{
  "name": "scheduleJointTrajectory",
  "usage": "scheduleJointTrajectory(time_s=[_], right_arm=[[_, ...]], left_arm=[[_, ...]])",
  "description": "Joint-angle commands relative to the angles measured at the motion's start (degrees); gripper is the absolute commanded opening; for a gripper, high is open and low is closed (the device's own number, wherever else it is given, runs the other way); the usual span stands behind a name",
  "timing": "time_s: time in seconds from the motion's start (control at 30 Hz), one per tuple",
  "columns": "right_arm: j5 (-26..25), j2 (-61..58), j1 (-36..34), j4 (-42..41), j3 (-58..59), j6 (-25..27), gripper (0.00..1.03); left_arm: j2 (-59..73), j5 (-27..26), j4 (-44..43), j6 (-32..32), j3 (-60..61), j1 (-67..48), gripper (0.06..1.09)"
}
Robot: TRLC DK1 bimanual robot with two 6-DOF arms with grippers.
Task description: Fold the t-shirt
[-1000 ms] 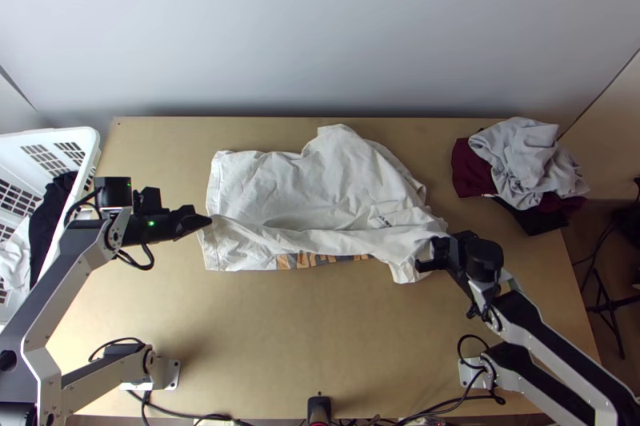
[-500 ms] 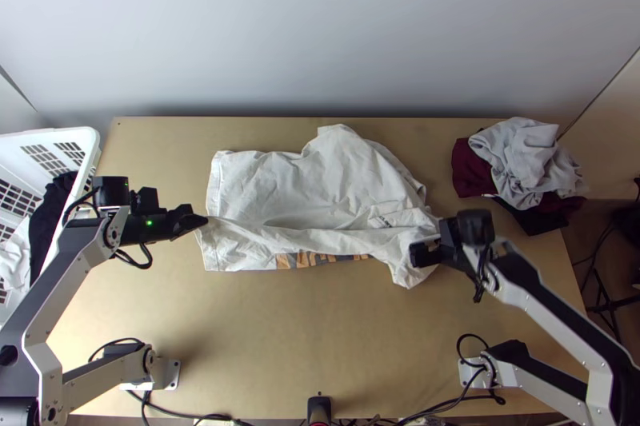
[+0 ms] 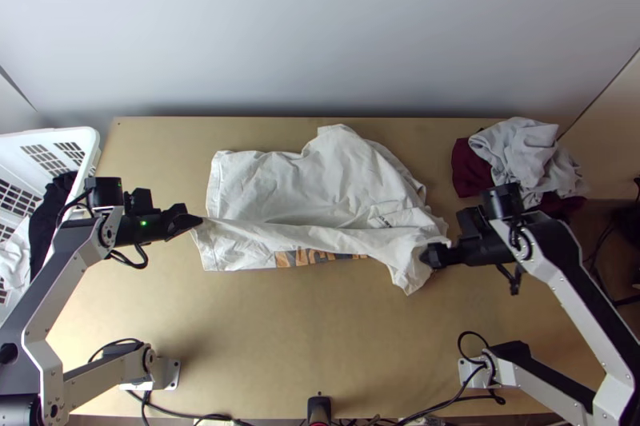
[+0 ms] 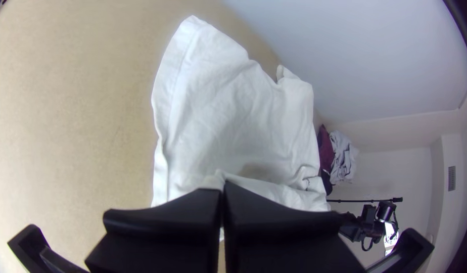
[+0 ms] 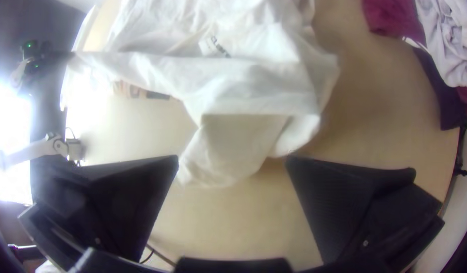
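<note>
Nearest me, a loose end of the off-white t-shirt lies crumpled on the table. Beside it, my right gripper has its fingers spread, with nothing pinched between them. An orange-and-dark print shows along the near side. At the near left, my left gripper is closed on a pinch of cloth, from which a ridge runs across towards the right gripper. Beyond the ridge the body lies spread, lightly wrinkled, its right side bunched. A heap of clothes rests at the far right.

I judge the fabric light, limp and hardly fragile; it should droop wherever unsupported. The right corner of the ridge seems my best hold, taken deep enough to catch every layer; a shallow pinch could slip.
</note>
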State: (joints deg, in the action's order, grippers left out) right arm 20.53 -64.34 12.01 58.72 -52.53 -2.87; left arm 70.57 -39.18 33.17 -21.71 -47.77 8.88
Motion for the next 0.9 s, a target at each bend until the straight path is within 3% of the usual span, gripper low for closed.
scheduleJointTrajectory(time_s=[0.0,0.17,0.27,0.4,0.57,0.87], right_arm=[[2.9,3.5,-0.5,12.1,-3.9,4.5,0.99],[3.0,4.1,0.6,10.1,-2.0,1.6,0.99],[3.0,4.4,4.8,5.8,1.3,-2.3,0.99],[2.9,5.6,11.5,-2.7,7.3,-8.6,0.99],[3.0,4.2,12.5,-15.3,14.1,-14.8,0.99],[2.8,2.1,14.2,-16.4,16.6,-13.7,0.99]], left_arm=[[0.0,-0.3,0.6,0.3,-1.1,0.7,0.09],[-0.3,-0.5,1.1,0.3,-0.9,1.5,0.09],[-0.3,-0.5,1.3,0.3,-0.6,2.0,0.09],[-0.3,-0.5,1.3,0.3,-0.4,2.3,0.09],[-0.6,-0.5,1.3,0.0,-0.4,2.6,0.09],[-1.4,-0.5,1.4,-0.6,-0.9,2.6,0.09]])
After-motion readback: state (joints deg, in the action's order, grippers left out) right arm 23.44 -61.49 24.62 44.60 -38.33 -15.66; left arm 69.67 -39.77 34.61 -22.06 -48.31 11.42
